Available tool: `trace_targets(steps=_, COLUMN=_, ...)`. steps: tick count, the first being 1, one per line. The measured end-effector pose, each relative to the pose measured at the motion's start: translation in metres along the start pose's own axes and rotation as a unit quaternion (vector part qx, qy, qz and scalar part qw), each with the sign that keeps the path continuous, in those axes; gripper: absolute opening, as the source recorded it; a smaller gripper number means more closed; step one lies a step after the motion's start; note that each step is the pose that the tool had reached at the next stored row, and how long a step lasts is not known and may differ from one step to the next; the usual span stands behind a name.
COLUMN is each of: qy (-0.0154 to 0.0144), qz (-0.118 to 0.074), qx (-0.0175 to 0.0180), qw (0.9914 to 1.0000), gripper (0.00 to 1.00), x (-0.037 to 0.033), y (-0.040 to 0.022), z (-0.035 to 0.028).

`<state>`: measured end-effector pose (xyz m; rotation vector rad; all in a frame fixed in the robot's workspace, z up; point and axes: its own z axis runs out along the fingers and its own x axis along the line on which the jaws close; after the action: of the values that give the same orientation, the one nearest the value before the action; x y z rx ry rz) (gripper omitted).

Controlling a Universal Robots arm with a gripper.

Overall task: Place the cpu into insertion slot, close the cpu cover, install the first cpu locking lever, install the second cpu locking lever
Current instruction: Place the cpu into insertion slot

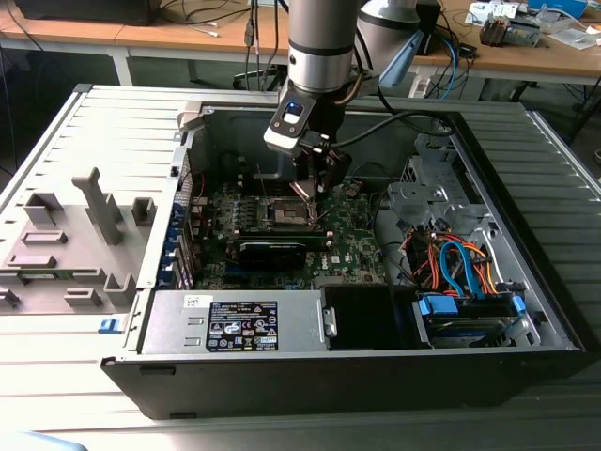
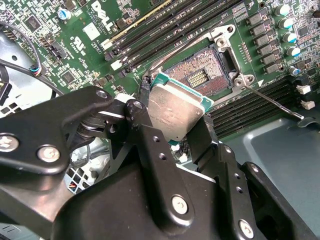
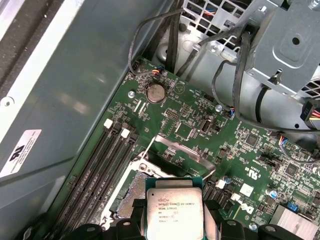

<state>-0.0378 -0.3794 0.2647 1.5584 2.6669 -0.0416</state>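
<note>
1 gripper [image 1: 315, 191] grips cpu [image 3: 173, 210], top printed, above insertion slot [image 2: 201, 76].

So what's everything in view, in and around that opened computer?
Open computer case: one, dark grey, lying on its side.
Green motherboard: one, green, inside the case.
Square socket with dark centre: one, silvery-rimmed, on the motherboard, empty.
Silvery metal frame plate: one, silver, raised open beside the socket.
Thin metal levers: two, silver, beside the socket.
Cables: several, orange and blue, inside the case.
Silvery-grey square chip: one, green-edged, near the socket, not seated.
Robot arm: one, silver-grey, reaching into the case.
Jointed fingers: two, black, clamped on the chip.
</note>
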Motion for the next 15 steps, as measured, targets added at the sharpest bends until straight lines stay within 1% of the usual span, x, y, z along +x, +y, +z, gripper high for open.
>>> trace_targets(steps=15, qy=-0.0008, qz=0.003, qx=0.0006, qw=1.0, gripper=0.55, x=0.0001, y=0.0, z=0.001)
